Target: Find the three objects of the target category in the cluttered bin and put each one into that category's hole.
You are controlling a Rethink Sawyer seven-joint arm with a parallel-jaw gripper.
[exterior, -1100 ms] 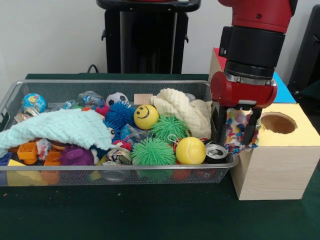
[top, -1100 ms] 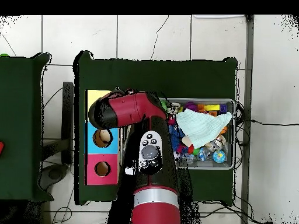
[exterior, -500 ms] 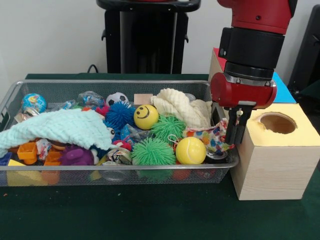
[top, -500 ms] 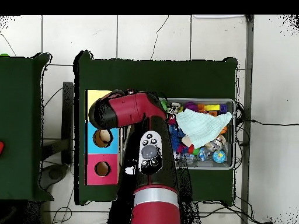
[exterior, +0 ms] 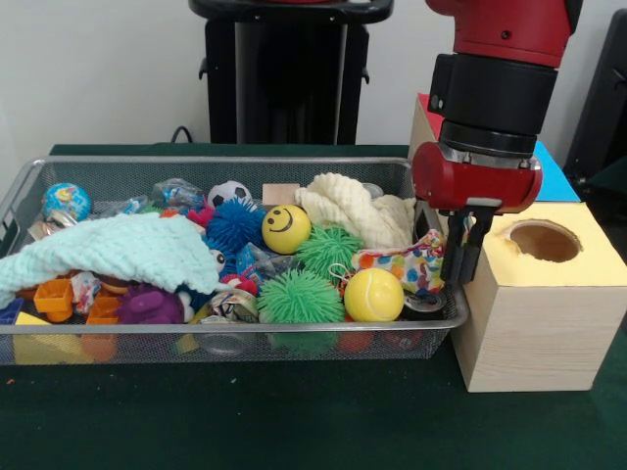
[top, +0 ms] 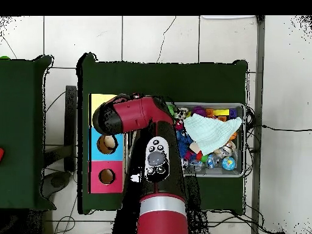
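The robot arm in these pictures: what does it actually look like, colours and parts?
The arm is built of chunky rounded sections: glossy red shells alternating with black cylindrical collars. Its wrist ends in a red housing above a dark, narrow gripper. From overhead, a grey oval panel with round buttons sits on the black upper link, and a silver band rings the red base.

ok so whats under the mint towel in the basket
A purple toy and orange blocks poke out below the mint towel; whatever lies beneath its middle is covered.
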